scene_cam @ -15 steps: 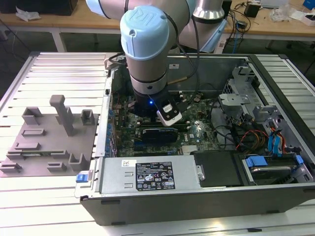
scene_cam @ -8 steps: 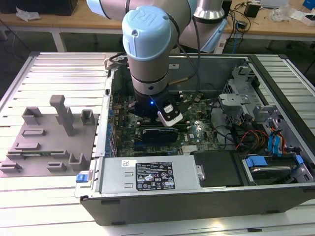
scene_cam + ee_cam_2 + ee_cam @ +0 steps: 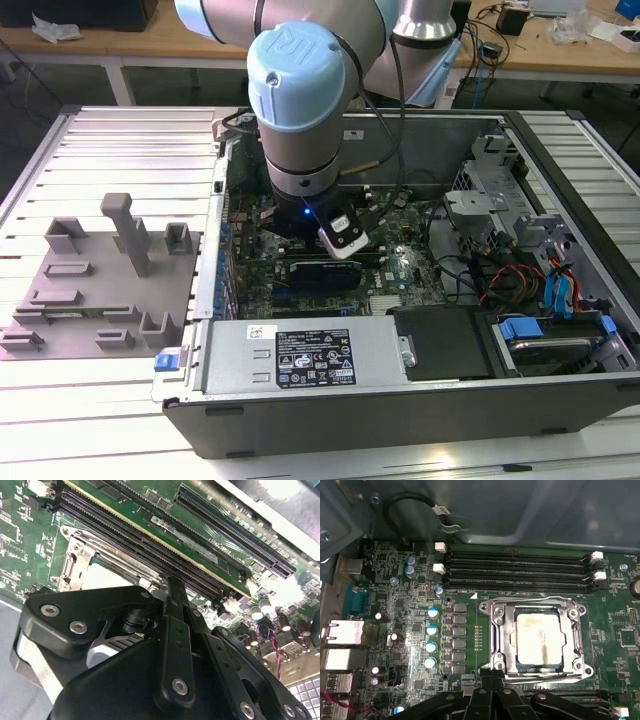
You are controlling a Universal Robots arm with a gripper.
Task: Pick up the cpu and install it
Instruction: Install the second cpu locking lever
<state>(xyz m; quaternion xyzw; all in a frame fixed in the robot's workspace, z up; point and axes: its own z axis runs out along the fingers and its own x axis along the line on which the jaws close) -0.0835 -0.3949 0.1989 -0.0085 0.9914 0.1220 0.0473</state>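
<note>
CPU [image 3: 539, 639] sat seated inside socket frame [image 3: 536, 636], hand [image 3: 492, 679] just beside the frame, gripper shut and empty, so install looked at closing stage.

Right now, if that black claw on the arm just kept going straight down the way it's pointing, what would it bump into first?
Probably the motherboard right beside the socket frame, near its front edge. The gripper points down there, next to the cpu seated inside. Depth is hard to judge.
</note>
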